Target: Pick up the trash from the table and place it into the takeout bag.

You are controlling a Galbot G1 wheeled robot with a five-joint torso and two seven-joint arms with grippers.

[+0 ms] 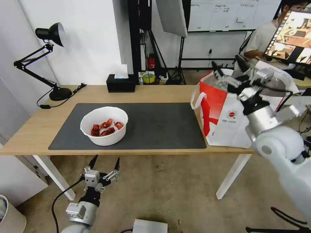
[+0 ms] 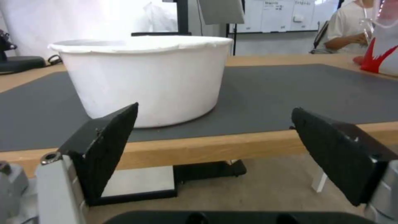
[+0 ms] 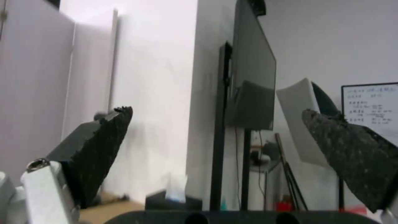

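Observation:
A white round bowl (image 1: 103, 126) with red crayfish shells stands on the dark grey mat (image 1: 155, 123) at the left of the light-wood table (image 1: 155, 94). The left wrist view looks at the bowl's side wall (image 2: 145, 77) from just in front of and above the table's front edge. My left gripper (image 1: 105, 163) is held open in front of that edge, just above table height, in front of the bowl, with nothing between its fingers (image 2: 112, 137). The white and red takeout bag (image 1: 226, 119) stands open at the table's right end. My right gripper (image 1: 228, 64) is open and empty above the bag's mouth, and its fingers (image 3: 99, 146) point up at the wall.
A black desk lamp (image 1: 48, 35) and a black tissue box (image 1: 120, 83) stand along the table's far edge. Off the back right a person sits at a monitor. A white bin (image 1: 9, 216) and a grey box (image 1: 150, 226) are on the floor near me.

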